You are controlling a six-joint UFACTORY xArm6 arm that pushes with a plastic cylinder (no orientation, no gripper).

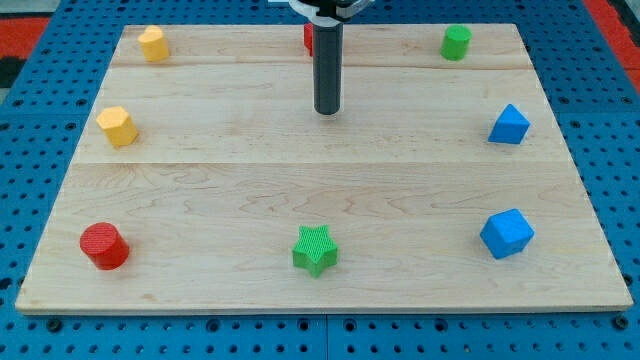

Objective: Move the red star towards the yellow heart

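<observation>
A red block [308, 38], mostly hidden behind the rod, sits at the view's top middle; its shape cannot be made out. A yellow block that looks like a heart [152, 43] sits at the top left corner of the board. My tip [327, 112] rests on the board just below the red block, toward the view's bottom, and touches no block that I can see. The yellow heart is far to the tip's left.
A yellow pentagon-like block [117, 126] is at the left. A red cylinder [104, 246] is at the bottom left and a green star [316, 250] at the bottom middle. A green cylinder [456, 42] is at the top right. Two blue blocks [509, 124] [506, 233] are at the right.
</observation>
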